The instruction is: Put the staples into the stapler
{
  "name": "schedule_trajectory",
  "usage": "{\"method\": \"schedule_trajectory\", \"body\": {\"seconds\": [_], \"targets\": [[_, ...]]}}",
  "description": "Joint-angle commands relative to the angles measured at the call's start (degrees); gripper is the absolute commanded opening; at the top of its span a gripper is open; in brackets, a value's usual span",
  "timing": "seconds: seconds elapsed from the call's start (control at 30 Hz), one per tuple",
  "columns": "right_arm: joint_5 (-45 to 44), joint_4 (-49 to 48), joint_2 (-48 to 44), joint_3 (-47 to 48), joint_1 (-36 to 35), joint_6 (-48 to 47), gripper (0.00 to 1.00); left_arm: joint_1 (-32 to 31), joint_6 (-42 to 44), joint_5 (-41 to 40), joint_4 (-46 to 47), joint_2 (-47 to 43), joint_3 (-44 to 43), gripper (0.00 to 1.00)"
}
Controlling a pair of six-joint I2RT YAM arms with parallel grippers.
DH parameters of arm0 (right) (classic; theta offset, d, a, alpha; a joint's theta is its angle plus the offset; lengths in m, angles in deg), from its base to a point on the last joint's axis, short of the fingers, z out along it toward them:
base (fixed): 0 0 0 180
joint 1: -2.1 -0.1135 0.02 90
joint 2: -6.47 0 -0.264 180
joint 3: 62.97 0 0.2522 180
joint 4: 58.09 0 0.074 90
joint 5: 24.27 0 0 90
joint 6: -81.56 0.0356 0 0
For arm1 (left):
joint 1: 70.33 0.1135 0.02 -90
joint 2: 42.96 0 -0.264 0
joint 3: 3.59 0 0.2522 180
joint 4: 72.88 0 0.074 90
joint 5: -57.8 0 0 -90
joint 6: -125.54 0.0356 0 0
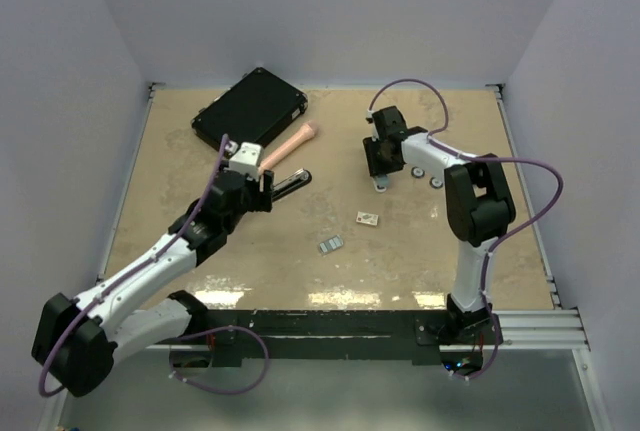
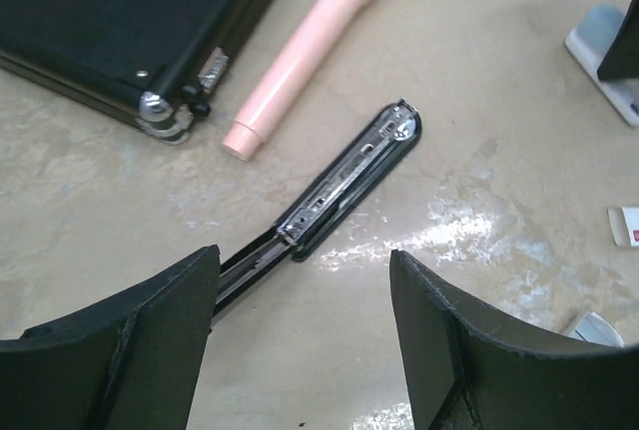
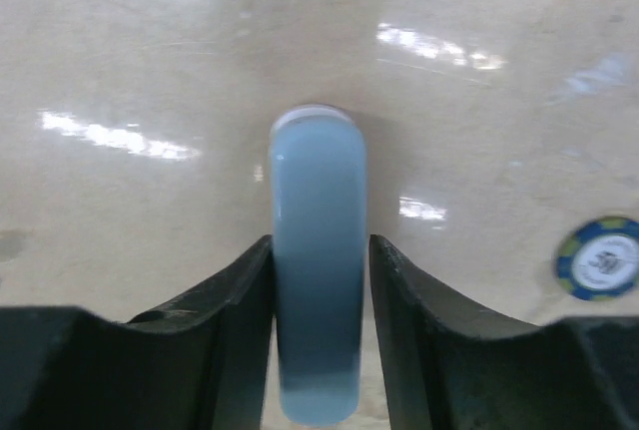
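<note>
Black fingers (image 2: 130, 350) of the left gripper (image 2: 300, 350) stand spread wide, pinching nothing. The rear rail of the black stapler (image 2: 349, 176) runs in between them, close to one finger. That stapler lies opened out on the table (image 1: 200, 251), its tray bared, its length running away from the gripper toward the far right.

From overhead, the staples (image 1: 331, 245) lie flat on the table, apart from the stapler, off to its right and nearer the arm bases, between the two arms. The strip slants near-left to far-right, roughly parallel to the tray, so I'd judge little turning is needed. The left gripper looks slightly nearer and is free. The right gripper (image 3: 319, 245) is partly open and opening around a pale blue stapler (image 3: 318, 181), farther back.
</note>
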Motion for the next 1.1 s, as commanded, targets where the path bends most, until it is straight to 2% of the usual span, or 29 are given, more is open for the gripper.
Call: {"method": "schedule_trajectory", "body": {"seconds": [0.0, 0.07, 0.2, 0.3, 0.5, 0.63, 0.87, 1.07], "targets": [[-3.28, -0.49, -4.34, -1.76, 1.81, -2.91, 0.53, 0.34, 2.74, 9.54, -6.0, 9.83, -10.2, 0.74], [-2.32, -0.66, -6.01, -2.19, 1.81, -3.09, 0.58, 0.6, 4.49, 11.65, -7.5, 15.98, -14.86, 0.75], [-1.7, -0.58, -12.76, -3.07, 1.89, -3.18, 0.83, 1.04, 9.76, 15.09, -14.25, 26.44, -24.45, 0.75], [-0.82, -0.66, -17.25, -4.48, 1.9, -3.26, 0.9, 1.22, 14.41, 18.07, -17.43, 34.44, -31.22, 0.75], [1.02, -1.89, -30.43, -10.97, 1.81, -2.91, 0.92, 1.31, 20.22, 24.22, -18.58, 47.01, -39.66, 0.75], [1.64, -5.23, -41.75, -19.31, 1.72, -1.25, 0.93, 1.22, 23.13, 25.37, -20.17, 54.3, -43.62, 0.74], [2.34, -6.38, -52.23, -26.54, 1.81, -0.71, 0.92, 1.22, 27.87, 21.95, -22.01, 61.08, -49.25, 0.7], [1.64, -4.89, -55.85, -28.3, 1.81, -1.68, 0.92, 1.22, 29.02, 19.92, -24.21, 64.34, -52.86, 0.68]]}}
